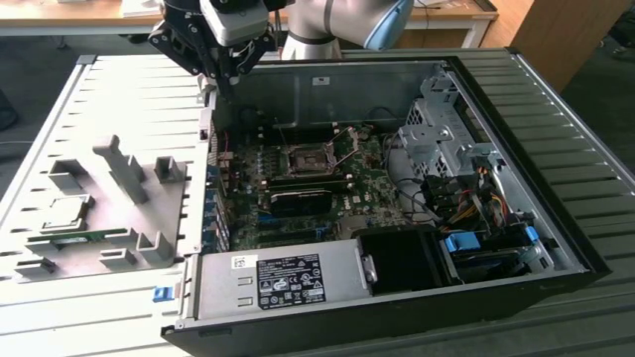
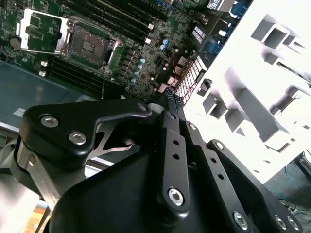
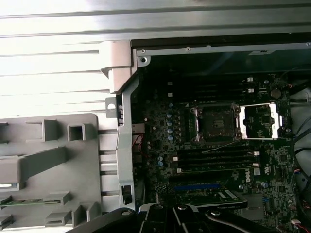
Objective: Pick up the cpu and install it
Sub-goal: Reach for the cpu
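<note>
Claw (image 1: 222, 83) hangs over the far edge of the open case (image 1: 397, 327), at its corner toward the exterior view's left, just above the wall between the board and the jig. In the second wrist view I see its fingers (image 2: 175, 145) run together to a point, pinched closed with nothing between them.

Below it, in both wrist views, lies the board (image 3: 165, 145). The socket (image 3: 216, 122) is bare and its metal lid (image 3: 261, 120) is flipped open beside it. Dark memory slots (image 3: 214, 160) run along two sides of the socket.

The cpu (image 1: 68, 213) is well apart from the claw. It lies flat, silver top up, in a shallow pocket of the grey jig (image 1: 114, 216). The jig rests on the ribbed worktop (image 1: 585, 149), on the exterior view's left of the case. Just beside the cpu, nearer the camera, a green memory stick (image 1: 85, 238) lies in its own slot on the jig.

As for writing, a black label (image 1: 288, 279) with white print and marks covers the top of the power supply (image 1: 223, 286) at the near end of the case. A smaller white sticker (image 1: 323, 80) sits on the far inner wall. The lettering on both is too small for me to read from here. A metal drive cage (image 1: 447, 126) with loose cables fills the case at the exterior view's right, and a blue tab (image 1: 162, 294) sticks out by the power supply.
</note>
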Tool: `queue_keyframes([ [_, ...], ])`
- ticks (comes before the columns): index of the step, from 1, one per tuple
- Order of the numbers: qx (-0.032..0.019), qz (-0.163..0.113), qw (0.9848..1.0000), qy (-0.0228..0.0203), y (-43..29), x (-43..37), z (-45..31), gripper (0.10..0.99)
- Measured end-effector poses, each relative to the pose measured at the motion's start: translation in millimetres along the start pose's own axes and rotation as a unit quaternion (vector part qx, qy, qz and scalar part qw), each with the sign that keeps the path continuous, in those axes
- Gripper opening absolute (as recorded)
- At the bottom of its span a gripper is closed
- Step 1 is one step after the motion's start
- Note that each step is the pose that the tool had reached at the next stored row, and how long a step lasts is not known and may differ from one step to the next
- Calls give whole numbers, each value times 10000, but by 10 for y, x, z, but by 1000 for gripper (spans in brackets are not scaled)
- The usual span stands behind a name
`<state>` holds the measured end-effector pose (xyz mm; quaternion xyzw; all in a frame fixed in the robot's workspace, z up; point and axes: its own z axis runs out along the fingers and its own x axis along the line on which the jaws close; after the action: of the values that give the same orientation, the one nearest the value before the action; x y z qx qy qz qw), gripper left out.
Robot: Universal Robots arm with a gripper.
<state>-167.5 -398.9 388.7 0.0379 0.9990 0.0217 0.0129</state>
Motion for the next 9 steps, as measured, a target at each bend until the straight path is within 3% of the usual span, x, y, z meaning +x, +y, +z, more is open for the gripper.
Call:
queue_keyframes([
  [9,1,0,10000,5,-3,29,9,122],
])
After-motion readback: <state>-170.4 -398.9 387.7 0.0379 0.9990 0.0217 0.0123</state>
